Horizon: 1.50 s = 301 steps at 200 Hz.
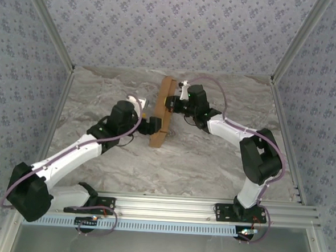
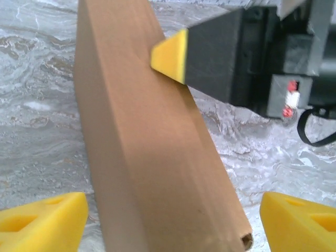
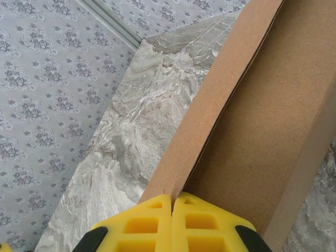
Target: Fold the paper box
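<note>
Yellow fingertips [image 3: 152, 226] of our right pincer [image 3: 172, 210] sit closest to the wrist lens. They are pressed flat together, and the thin edge of a cardboard wall runs straight into the seam between them. We read that pincer as clenched on the box [image 3: 273, 131].

From above, the box [image 1: 166, 89] is a long, narrow brown block. It lies a little beyond the middle of the counter [image 1: 211, 163] and runs from far to near. We cannot tell whether it rests on the counter or is lifted off it. Our right pincer grips it from the right, near the far end.

Our left pincer [image 2: 173, 223] is at the near end, reaching in from the left, and it is released. Its two yellow fingers [image 2: 42, 220] stand wide, one on either side of the box. Each is just beside the cardboard and not touching it. In the left wrist view, the right pincer's yellow tip lies against the box's broad face.

Marbled grey counter surrounds the box. Flower-patterned walls [image 1: 174, 23] close the counter in on three sides.
</note>
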Motion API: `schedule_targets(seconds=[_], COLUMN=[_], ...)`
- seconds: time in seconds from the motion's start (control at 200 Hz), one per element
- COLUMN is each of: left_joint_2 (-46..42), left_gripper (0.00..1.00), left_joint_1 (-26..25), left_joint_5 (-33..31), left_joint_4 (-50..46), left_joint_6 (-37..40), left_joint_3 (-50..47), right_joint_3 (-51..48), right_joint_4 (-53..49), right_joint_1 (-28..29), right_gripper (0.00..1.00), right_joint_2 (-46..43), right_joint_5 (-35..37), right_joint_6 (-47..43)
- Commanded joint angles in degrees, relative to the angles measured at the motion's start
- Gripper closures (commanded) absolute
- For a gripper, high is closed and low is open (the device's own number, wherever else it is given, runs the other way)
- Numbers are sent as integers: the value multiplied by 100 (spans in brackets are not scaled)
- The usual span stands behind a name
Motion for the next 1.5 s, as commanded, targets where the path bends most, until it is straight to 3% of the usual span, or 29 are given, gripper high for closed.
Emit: schedule_targets(seconds=[0.0, 0.13, 0.615, 1.079, 1.269, 1.499], left_joint_2=[311, 721, 733, 1410, 1474, 1455], left_gripper=[8, 4, 2, 1, 7, 22], left_joint_1=[-386, -720, -848, -1337, -1340, -1340], left_joint_5=[-1288, -1802, -1009, -2412, -2496, -2478], left_joint_4=[-767, -1106, -479, -1116, -932, -740], left_joint_6=[310, 290, -303, -147, -143, 88], left_joint_3=[311, 657, 532, 982, 962, 871], right_joint_3=[-88, -78, -35, -59, -78, -87], right_joint_4=[-905, -922, -918, -844, -854, -877], right_joint_1=[49, 64, 49, 49, 59, 41], right_gripper=[94, 94, 94, 94, 94, 93], right_joint_2=[404, 426, 483, 525, 491, 392], right_joint_5=[240, 240, 241, 227, 238, 243], right_joint_6=[-255, -264, -273, -220, -220, -242])
